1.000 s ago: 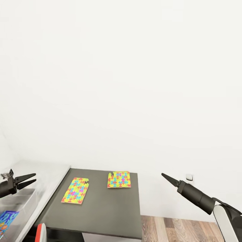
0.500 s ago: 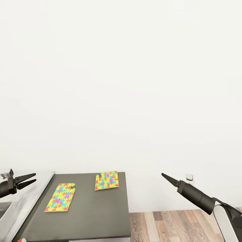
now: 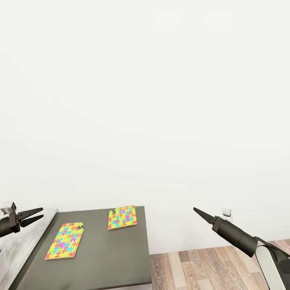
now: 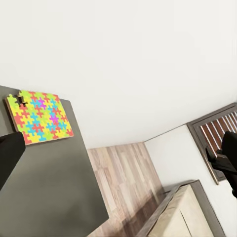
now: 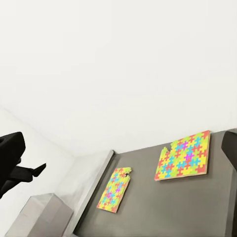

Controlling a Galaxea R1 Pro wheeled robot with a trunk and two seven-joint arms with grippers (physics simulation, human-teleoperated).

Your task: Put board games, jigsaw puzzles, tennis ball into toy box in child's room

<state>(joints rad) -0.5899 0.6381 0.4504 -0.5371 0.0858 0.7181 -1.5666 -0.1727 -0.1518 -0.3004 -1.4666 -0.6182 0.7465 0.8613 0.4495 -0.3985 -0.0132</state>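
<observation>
Two jigsaw puzzles, flat and printed in bright pieces, lie on a dark grey cabinet top [image 3: 104, 257]. One puzzle [image 3: 65, 241] is nearer me, the other [image 3: 122, 217] sits by the back wall. Both show again in the right wrist view, the near one [image 5: 115, 189] and the far one [image 5: 183, 156]. My left gripper [image 3: 31, 215] hovers open at the left, above the pale grey table [image 3: 28, 237]. My right gripper [image 3: 201, 215] is held open in the air to the right of the cabinet, holding nothing. A grey box corner [image 5: 44, 215], likely the toy box, stands left of the puzzles.
A plain white wall runs behind the cabinet. Wood-plank floor [image 3: 209, 268] lies to the cabinet's right. In the left wrist view a beige mattress corner in a grey frame [image 4: 185, 212] lies beyond the floor.
The head view has swung to the right, so the puzzles and cabinet sit further left in the picture, and the toy box with the blue game has left it. Both arms keep their pose.
</observation>
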